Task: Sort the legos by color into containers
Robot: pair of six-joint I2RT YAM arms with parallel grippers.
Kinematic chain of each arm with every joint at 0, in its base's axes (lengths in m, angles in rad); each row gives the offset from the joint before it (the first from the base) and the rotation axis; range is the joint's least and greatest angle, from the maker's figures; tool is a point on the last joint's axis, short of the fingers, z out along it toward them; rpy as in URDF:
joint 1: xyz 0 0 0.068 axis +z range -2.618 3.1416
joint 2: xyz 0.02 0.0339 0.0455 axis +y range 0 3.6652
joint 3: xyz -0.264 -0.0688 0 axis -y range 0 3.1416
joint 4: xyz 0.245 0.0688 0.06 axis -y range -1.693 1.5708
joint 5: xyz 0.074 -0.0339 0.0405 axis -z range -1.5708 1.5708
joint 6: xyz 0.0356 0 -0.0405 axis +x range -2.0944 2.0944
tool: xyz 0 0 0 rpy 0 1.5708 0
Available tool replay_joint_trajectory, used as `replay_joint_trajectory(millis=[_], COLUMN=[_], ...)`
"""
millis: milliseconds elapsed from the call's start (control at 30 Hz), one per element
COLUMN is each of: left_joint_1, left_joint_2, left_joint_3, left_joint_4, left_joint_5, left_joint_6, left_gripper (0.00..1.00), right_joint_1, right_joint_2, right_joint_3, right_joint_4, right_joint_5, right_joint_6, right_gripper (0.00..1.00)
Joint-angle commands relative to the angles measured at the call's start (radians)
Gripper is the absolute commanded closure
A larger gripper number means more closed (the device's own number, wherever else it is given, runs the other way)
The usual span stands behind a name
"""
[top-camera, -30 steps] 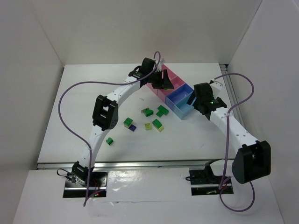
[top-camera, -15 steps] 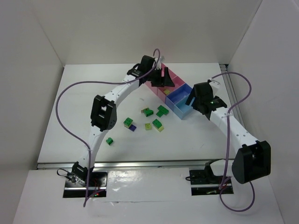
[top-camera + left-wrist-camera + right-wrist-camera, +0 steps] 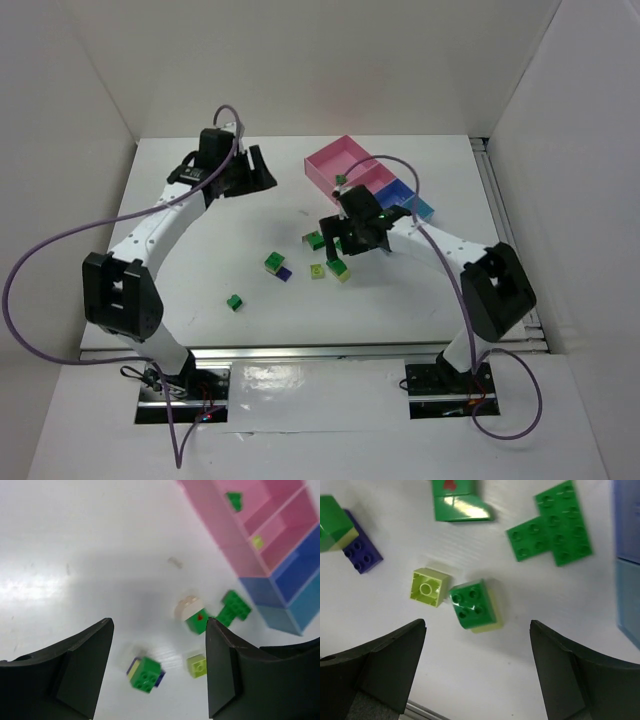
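Several legos lie loose mid-table: a green one on yellow-green (image 3: pixel 475 605), a yellow-green one (image 3: pixel 427 587), a flat green plate (image 3: pixel 552 530), a dark blue one (image 3: pixel 362 557), and a lone green one (image 3: pixel 235 302) further left. My right gripper (image 3: pixel 477 645) is open and empty, hovering just above the green-on-yellow brick; it also shows in the top view (image 3: pixel 345 240). My left gripper (image 3: pixel 262 172) is open and empty, high over the far left of the table (image 3: pixel 159 645). The large pink tray (image 3: pixel 215 510) holds a green brick (image 3: pixel 234 500). The smaller pink tray (image 3: pixel 280 535) holds a yellow-green brick (image 3: pixel 257 541). The blue tray (image 3: pixel 300 580) looks empty.
The tray row (image 3: pixel 340 160) runs diagonally at the back right. White walls close in the table on the left, back and right. A metal rail (image 3: pixel 300 352) lines the near edge. Purple cables loop from both arms.
My left arm has swung away from the pink trays to the far left. My right arm has moved from the blue tray down over the brick cluster.
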Motion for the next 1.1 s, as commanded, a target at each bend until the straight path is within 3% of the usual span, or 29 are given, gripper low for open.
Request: replay_joint_trajectory(millis=[0,500,667,767,967,1067], left_joint_1=[0.010,0.057,0.110,0.110,0.153,0.162], left_joint_2=[-0.049,-0.121,-0.121,-0.121,-0.111,-0.091], left_joint_3=[-0.107,-0.155,-0.145,-0.136,-0.107,-0.098], left_joint_4=[-0.018,-0.027,-0.027,-0.027,-0.018,0.005], left_joint_5=[-0.077,0.007,0.157,0.190,0.360,0.552], left_joint_6=[-0.001,-0.010,-0.039,-0.039,-0.049,0.022], left_gripper=[0.23,0.24,0.24,0.24,0.25,0.25], right_joint_1=[0.051,0.110,0.110,0.110,0.110,0.110], right_joint_2=[0.072,0.185,0.198,0.198,0.181,0.110], right_joint_3=[0.070,0.073,0.073,0.085,0.109,0.118], right_joint_4=[-0.030,-0.001,0.030,0.030,0.021,0.021], right_joint_5=[-0.065,0.101,0.131,0.141,0.127,0.087], right_joint_6=[-0.114,-0.114,-0.103,-0.103,-0.103,-0.094], right_gripper=[0.09,0.29,0.38,0.52,0.58,0.60])
